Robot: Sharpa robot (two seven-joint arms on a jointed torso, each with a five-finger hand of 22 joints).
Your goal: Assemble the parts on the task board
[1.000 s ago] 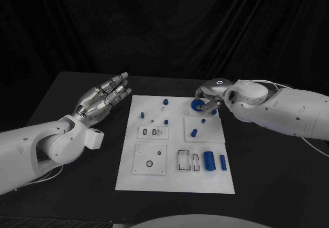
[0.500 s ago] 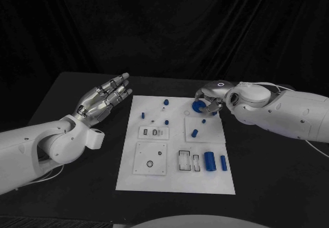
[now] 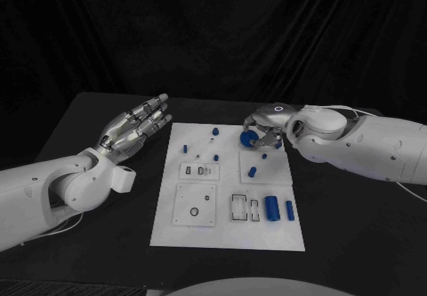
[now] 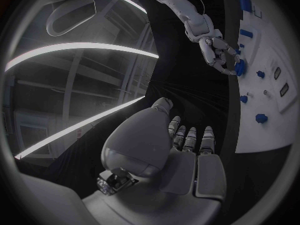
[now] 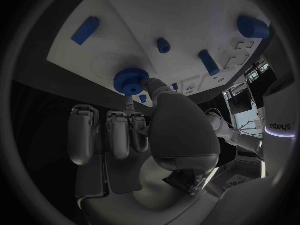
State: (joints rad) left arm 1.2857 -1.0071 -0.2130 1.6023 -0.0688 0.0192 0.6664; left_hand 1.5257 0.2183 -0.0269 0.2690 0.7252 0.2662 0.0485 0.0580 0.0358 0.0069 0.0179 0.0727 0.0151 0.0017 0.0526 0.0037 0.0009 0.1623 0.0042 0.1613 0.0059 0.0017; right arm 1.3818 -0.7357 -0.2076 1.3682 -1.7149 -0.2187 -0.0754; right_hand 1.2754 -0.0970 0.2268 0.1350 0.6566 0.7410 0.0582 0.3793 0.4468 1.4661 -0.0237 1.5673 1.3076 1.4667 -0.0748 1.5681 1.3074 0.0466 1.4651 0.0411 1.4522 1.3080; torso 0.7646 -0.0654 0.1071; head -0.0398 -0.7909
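In the head view my right hand [image 3: 265, 125] hovers over the far right part of the white task board [image 3: 229, 237] and pinches a round blue gear [image 3: 250, 137] between thumb and fingers. The right wrist view shows the same gear [image 5: 130, 81] held at the fingertips of the right hand [image 5: 140, 130], just above the board [image 5: 156, 10]. My left hand [image 3: 135, 127] is raised left of the board, fingers spread, holding nothing. The left wrist view shows that left hand [image 4: 178, 152] with fingers extended, and the right hand [image 4: 219, 52] with the gear [image 4: 240, 67] beyond it.
Small blue pegs stand on the board, one at the far edge [image 3: 215, 131], one at the left [image 3: 185, 148], one in the right block [image 3: 252, 172]. Two blue cylinders [image 3: 271, 209] lie at the near right beside rectangular slots [image 3: 239, 208]. Black table [image 3: 356, 234] surrounds the board.
My right hand has carried the gear a little to the left along the board's far part. The left hand has stayed still.
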